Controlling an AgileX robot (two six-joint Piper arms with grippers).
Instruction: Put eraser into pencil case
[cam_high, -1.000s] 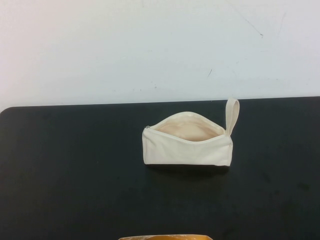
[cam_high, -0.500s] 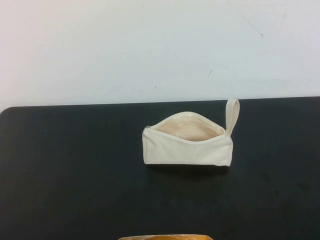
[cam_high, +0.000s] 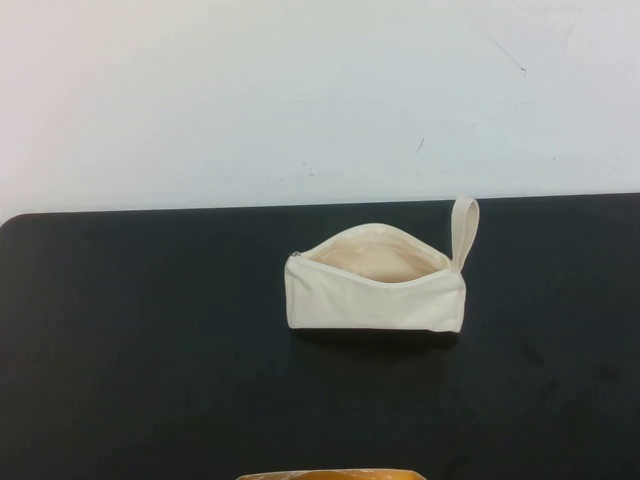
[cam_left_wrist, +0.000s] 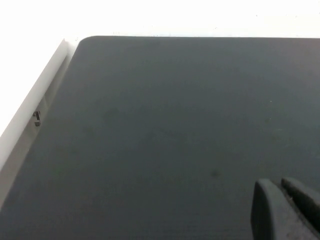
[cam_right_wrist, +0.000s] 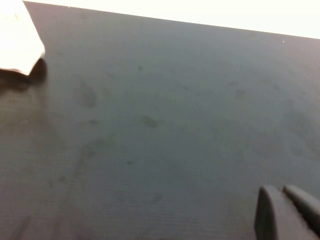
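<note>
Nothing changed since earlier frames: pencil case unzipped at table centre. Eraser unseen, possibly inside. Left gripper, right gripper parked near 6 o'clock, jaws pressed together.

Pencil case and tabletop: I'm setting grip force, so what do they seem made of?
The pencil case looks like matte cream canvas: soft, sagging mouth, beige lining. The table seems a smooth dark mat, faintly smudged. Left gripper and right gripper hover over it, shut.

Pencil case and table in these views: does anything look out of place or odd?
The pencil case sits unzipped, mouth open, on the table, but no eraser shows anywhere. Left end effector and right end effector hover shut over bare tabletop, holding nothing.
</note>
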